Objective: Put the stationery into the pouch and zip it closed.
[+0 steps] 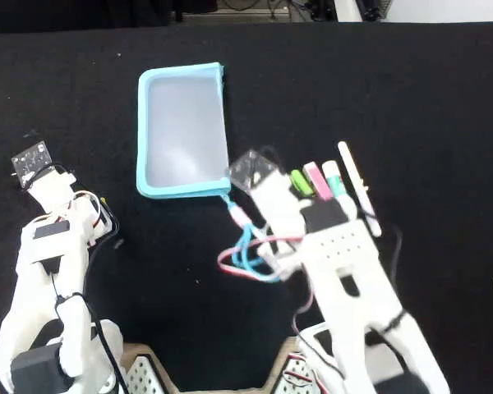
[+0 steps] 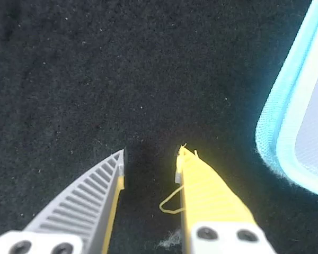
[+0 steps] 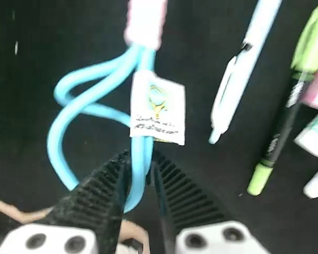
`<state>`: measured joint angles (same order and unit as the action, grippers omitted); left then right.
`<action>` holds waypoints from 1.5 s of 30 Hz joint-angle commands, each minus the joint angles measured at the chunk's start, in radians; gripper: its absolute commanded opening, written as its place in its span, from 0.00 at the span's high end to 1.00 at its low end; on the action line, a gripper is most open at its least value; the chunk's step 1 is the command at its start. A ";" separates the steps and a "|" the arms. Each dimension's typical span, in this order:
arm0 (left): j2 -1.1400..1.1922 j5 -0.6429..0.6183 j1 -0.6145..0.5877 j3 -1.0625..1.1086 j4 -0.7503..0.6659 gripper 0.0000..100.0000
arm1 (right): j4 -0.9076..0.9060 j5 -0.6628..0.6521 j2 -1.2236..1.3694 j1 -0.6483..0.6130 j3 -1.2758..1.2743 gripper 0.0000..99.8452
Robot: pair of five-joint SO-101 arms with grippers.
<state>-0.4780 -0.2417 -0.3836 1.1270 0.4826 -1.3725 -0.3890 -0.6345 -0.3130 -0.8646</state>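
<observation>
The right gripper (image 3: 140, 169) is clenched on a loop of blue cord (image 3: 95, 106), the strand pinched between its black ribbed pads, with a white tag (image 3: 157, 108) hanging just beyond the tips and a pink sleeve (image 3: 144, 21) farther along. In the high view that cord (image 1: 246, 249) seems to run from the near right corner of the pouch (image 1: 183, 131), so it is probably the zip pull, though I cannot tell whether the zip stands open or closed. The stationery lies outside the pouch, just to the right of the cord: a white pen (image 3: 241, 74), a green marker (image 3: 278, 132) and a couple more markers lying close together by the right arm. The left gripper (image 2: 150, 156) is released, its jaws apart over bare table (image 2: 69, 63), holding nothing, with the pouch's blue edge near on its right. My judgement is that this is the opening stage, with no item packed. The next move calls for letting go of the cord and moving the right gripper to the pouch's near right corner while the pouch is kept from sliding, a job the free left gripper is placed to do. There is open cloth to the left of the pouch and on the far right. The pens crowd the right arm closely, so a careless sweep could scatter them.
</observation>
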 commanded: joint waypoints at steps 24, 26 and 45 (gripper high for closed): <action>-0.005 -0.011 -0.012 -0.056 0.005 0.84 | 0.548 0.190 -0.082 -0.198 -0.131 0.81; -0.005 -0.012 -0.013 -0.059 0.005 0.84 | 0.589 0.218 0.001 -0.198 -0.102 0.81; -0.005 -0.012 -0.013 -0.061 0.006 0.84 | 0.709 0.356 0.535 -0.198 0.127 0.81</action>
<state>-0.4780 -0.2417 -0.3897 1.1270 0.4826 -0.6974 -0.0407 -0.1220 -0.5002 -0.7956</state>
